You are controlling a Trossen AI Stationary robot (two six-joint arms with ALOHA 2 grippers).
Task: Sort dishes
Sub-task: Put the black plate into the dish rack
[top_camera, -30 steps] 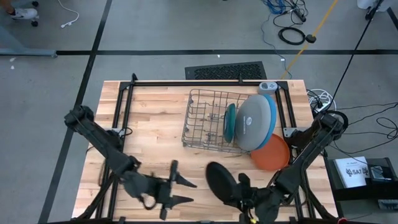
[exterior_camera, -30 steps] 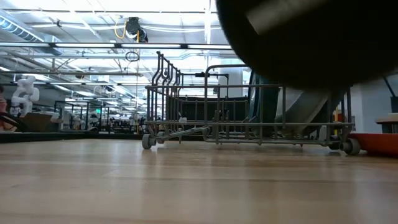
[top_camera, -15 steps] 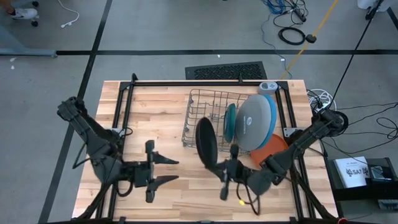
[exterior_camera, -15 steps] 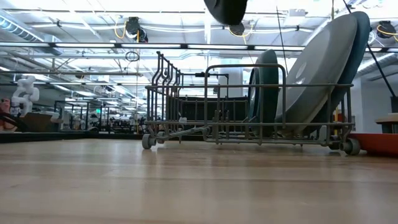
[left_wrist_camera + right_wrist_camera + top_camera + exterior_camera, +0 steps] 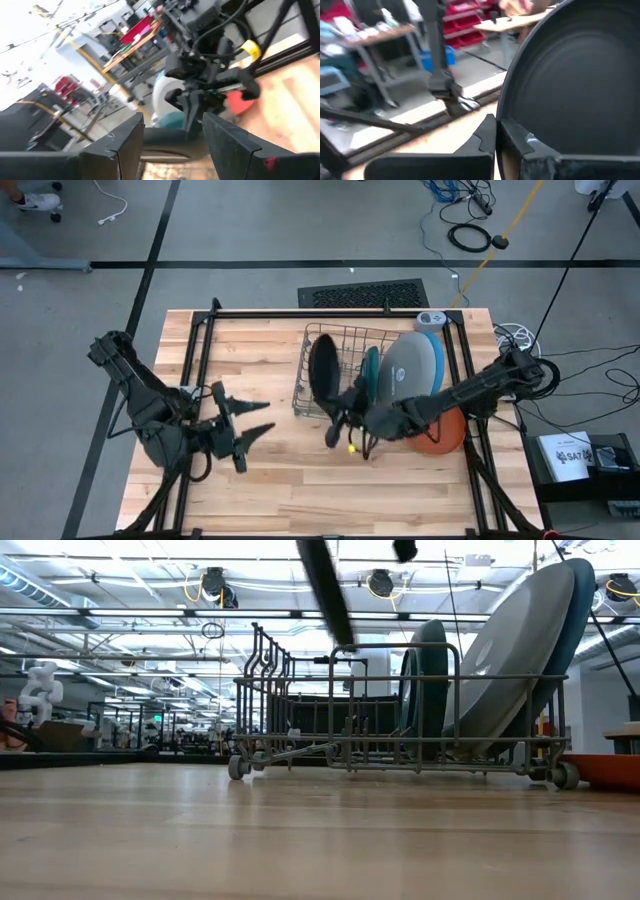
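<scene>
Right gripper (image 5: pixel 338 417), pinching the black plate (image 5: pixel 322 367), has swung it from the near edge up over the rack (image 5: pixel 322 402), ready for slotting; left gripper (image 5: pixel 250 418) spread, waiting.

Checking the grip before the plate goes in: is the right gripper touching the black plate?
Touching. In the right wrist view the right gripper is shut on the rim of the black plate, with no gap between them.
</scene>
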